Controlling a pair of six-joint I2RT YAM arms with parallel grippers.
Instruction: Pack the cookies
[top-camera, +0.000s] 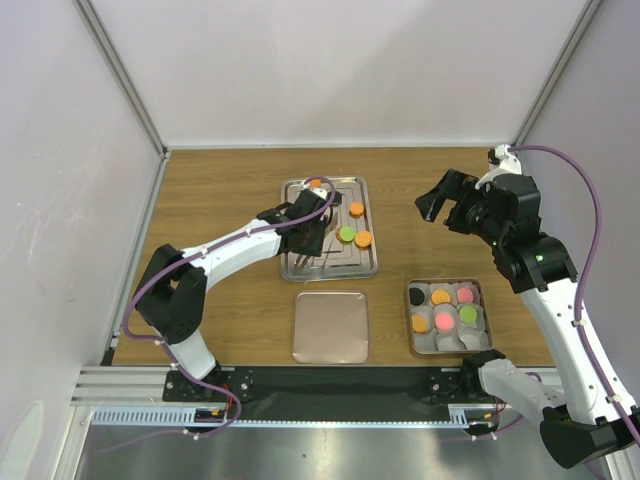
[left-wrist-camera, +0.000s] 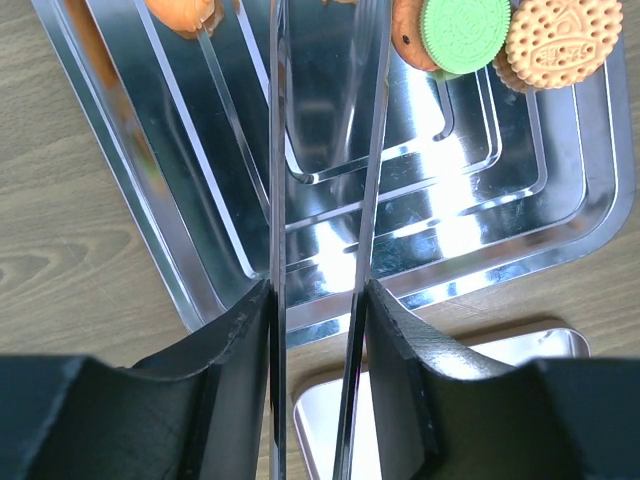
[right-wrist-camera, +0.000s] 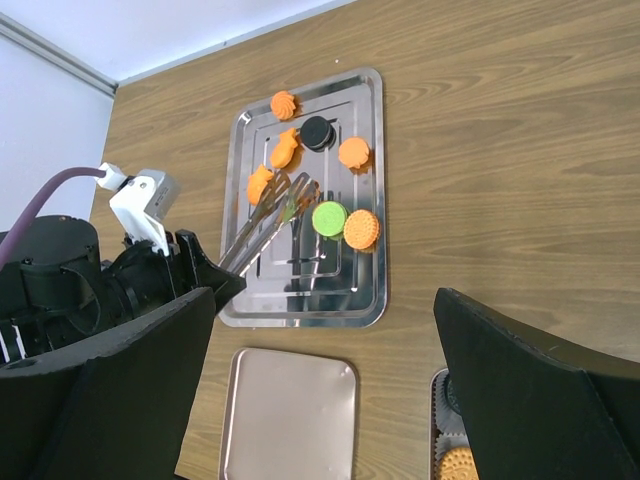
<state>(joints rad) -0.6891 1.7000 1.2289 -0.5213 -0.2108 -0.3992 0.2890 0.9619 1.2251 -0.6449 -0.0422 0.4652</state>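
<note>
Left gripper (left-wrist-camera: 318, 300) clamps metal tongs (left-wrist-camera: 278, 150) among loose cookies (top-camera: 346, 234) on steel tray (top-camera: 345, 263), upper centre; others sit in box (top-camera: 410, 345), lower right. Right gripper (top-camera: 450, 211) hangs spread wide, empty. Step: picking, seemingly; next needs tongs squeezed around one cookie

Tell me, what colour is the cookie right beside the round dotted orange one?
Green. That cookie shows best in the left wrist view.

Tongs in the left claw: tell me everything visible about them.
The tongs are two long, thin, shiny metal arms, seemingly steel. The left claw squeezes them from both sides, leaving a narrow gap. They reach out over the silver tray, tips among the cookies, apparently gripping none.
</note>
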